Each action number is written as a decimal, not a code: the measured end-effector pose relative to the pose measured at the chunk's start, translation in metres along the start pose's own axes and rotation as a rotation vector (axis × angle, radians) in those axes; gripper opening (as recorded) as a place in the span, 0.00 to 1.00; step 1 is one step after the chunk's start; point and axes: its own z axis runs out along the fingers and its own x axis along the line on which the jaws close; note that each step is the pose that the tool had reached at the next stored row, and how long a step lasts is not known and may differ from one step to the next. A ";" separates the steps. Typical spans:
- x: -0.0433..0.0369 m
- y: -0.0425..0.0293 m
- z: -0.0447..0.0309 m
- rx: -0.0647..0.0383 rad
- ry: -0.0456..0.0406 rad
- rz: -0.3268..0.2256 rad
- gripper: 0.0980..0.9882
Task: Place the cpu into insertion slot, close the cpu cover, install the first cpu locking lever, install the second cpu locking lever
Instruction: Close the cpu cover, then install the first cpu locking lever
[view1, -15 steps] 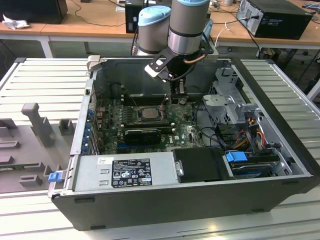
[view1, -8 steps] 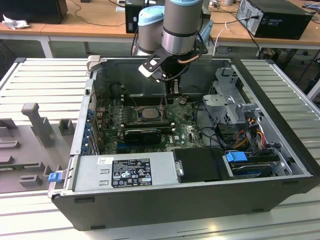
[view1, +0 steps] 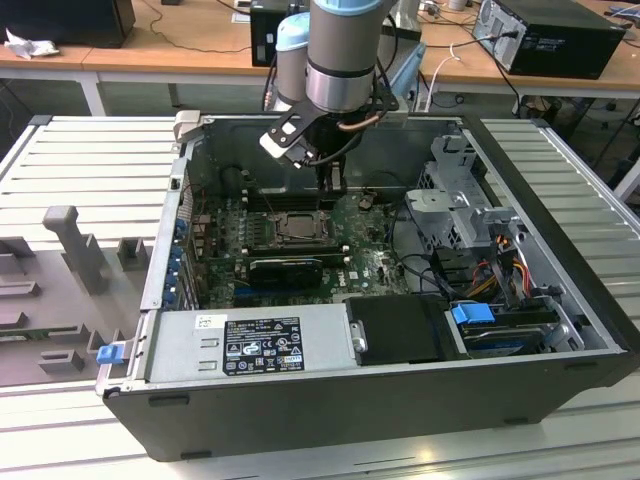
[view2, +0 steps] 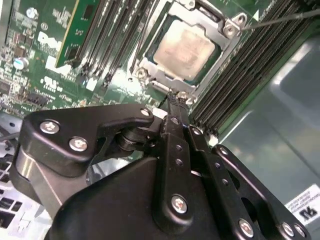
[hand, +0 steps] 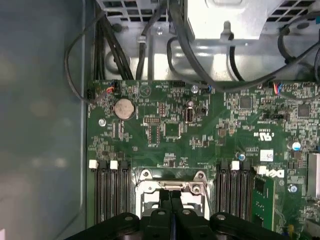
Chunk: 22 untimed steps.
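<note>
- The hand (view1: 330, 184) hangs from the arm (view1: 342, 55) inside the open computer case (view1: 560, 300), which lies on the slatted desk (view1: 80, 170).
- It sits low over the green motherboard (view1: 380, 262).
- In both wrist views its 2 fingers (view2: 175, 127) are pressed together with no gap between them, and nothing shows pinched between them.
- The fingertips (hand: 165, 196) are above the near edge of the insertion slot (view1: 297, 226). They hover above the small metal tab in the middle of that edge.
- The cpu (view2: 184, 49) lies flat in the insertion slot just beyond the fingertips, its silvery-beige face up.
- The cpu cover (view2: 148, 64) is folded down around the cpu, with the chip showing through its square window.
- A thin metal rod (view2: 280, 19) runs away from the far corner of the cover, well clear of the hand.
- Long black memory slots (view2: 107, 35) flank the insertion slot on both sides of the hand.
- In the first wrist view, a round coin battery (hand: 124, 108) sits on the motherboard well beyond the fingertips.
</note>
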 end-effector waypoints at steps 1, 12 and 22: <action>-0.0001 -0.0010 0.0028 0.000 0.0000 0.000 0.01; -0.0003 -0.0227 0.0090 0.001 -0.0001 0.000 0.01; -0.0002 -0.0357 0.0089 0.001 0.0000 0.000 0.01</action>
